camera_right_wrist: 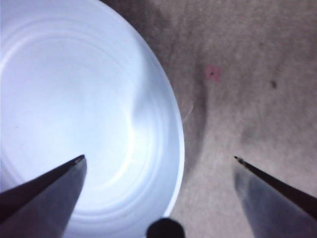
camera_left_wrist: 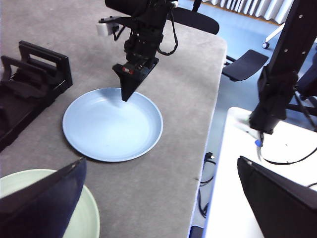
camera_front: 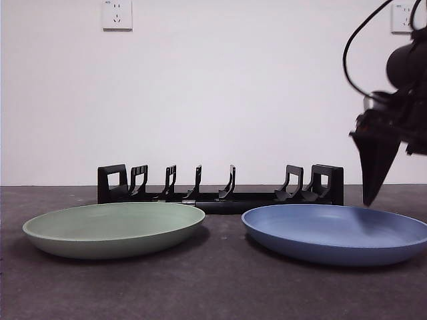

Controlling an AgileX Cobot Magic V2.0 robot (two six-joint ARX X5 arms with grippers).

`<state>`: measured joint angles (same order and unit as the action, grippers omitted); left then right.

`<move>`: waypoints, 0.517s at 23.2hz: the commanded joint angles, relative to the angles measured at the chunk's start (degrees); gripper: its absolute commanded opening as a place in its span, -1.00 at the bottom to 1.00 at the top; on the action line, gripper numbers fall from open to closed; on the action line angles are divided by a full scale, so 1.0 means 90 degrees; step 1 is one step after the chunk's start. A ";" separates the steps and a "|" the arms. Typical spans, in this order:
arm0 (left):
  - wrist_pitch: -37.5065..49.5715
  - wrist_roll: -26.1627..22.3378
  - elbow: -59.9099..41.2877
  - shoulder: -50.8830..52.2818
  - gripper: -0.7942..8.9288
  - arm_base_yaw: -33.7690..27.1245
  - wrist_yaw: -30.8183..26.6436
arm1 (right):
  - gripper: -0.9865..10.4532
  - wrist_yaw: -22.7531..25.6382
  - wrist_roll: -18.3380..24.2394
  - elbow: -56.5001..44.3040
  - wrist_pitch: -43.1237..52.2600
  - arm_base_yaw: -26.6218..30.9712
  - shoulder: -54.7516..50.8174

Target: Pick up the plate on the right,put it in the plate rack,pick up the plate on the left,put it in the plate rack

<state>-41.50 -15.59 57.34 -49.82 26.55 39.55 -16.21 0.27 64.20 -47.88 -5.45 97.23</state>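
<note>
A blue plate lies on the right of the grey table and a pale green plate on the left. Behind both stands the black plate rack, all its slots bare. My right gripper hangs open, point down, just above the blue plate's rim on the side away from the green plate. In the right wrist view this gripper straddles the rim, one jaw over the blue plate and one over bare table. My left gripper is open and holds nothing, high up and off to the side of the green plate.
The table's edge runs close to the blue plate, with chairs and a white bench beyond it. One end of the rack lies near the blue plate. A small pink mark is on the table. Wall sockets are behind.
</note>
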 commanded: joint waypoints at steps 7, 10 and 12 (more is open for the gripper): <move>0.0041 -0.0296 0.0022 -0.0007 0.46 0.0066 -0.0731 | -0.57 0.0112 0.0019 -0.0017 0.0172 -0.0070 0.0420; 0.0039 -0.0311 0.0022 -0.0007 0.46 0.0102 -0.0940 | -0.73 0.0267 0.0085 -0.0017 0.0197 -0.0070 0.0440; 0.0036 -0.0359 0.0022 -0.0015 0.46 0.0138 -0.1112 | -0.86 0.0318 0.0168 -0.0017 0.0233 -0.0070 0.0442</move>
<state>-41.52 -17.67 57.34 -49.89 27.51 29.95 -13.56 0.91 64.20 -46.09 -6.02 100.55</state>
